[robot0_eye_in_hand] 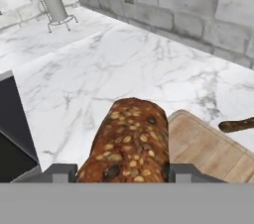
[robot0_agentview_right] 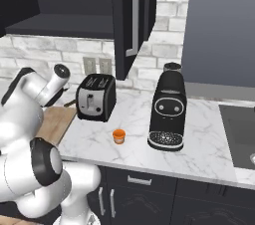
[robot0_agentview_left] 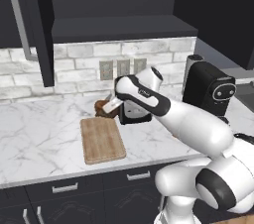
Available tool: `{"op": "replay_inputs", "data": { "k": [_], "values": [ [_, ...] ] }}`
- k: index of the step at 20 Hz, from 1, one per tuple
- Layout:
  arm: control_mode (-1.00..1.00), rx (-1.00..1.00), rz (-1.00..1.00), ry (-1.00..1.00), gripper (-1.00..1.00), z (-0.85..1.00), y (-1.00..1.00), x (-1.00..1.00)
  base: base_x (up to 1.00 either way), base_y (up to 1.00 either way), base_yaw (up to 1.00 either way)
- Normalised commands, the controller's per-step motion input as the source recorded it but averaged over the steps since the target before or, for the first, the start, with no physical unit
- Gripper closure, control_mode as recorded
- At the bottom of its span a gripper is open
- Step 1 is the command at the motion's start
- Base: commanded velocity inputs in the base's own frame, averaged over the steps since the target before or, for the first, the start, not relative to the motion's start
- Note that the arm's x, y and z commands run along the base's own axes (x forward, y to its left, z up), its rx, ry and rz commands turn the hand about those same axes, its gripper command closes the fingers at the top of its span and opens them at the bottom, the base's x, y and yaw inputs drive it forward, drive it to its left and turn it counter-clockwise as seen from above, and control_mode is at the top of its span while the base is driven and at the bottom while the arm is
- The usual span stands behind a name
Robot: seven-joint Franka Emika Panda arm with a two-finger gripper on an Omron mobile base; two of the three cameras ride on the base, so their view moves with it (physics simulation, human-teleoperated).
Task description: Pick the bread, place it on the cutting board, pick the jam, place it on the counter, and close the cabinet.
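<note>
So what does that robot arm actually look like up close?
The arm is made of smooth, glossy white rounded shells, with dark charcoal rings and caps at the joints. A small dark marking sits on the white forearm link. No loose cables show. Its tool ends in two small grey, blocky fingertips.

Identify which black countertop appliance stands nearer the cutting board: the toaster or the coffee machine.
The toaster: it stands right beside the cutting board, while the taller coffee machine stands farther along the counter, beyond the jam.
</note>
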Motion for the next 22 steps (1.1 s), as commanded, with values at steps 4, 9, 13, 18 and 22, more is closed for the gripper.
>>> {"op": "replay_inputs", "data": {
  "k": [4, 9, 13, 18, 22],
  "values": [
    [-1.00, 0.00, 0.00, 0.07, 1.00, -0.32, 0.08, 0.23, 0.00, 0.00, 0.00],
    [-1.00, 0.00, 0.00, 0.04, 1.00, -0.32, 0.03, 0.32, 0.00, 0.00, 0.00],
    [-1.00, 0.00, 0.00, 0.02, 1.00, -0.35, 0.00, 0.25, 0.00, 0.00, 0.00],
    [-1.00, 0.00, 0.00, 0.03, 1.00, -0.38, 0.04, 0.16, 0.00, 0.00, 0.00],
    [-1.00, 0.00, 0.00, 0.08, 1.00, -0.25, 0.03, 0.09, 0.00, 0.00, 0.00]
  ]
}}
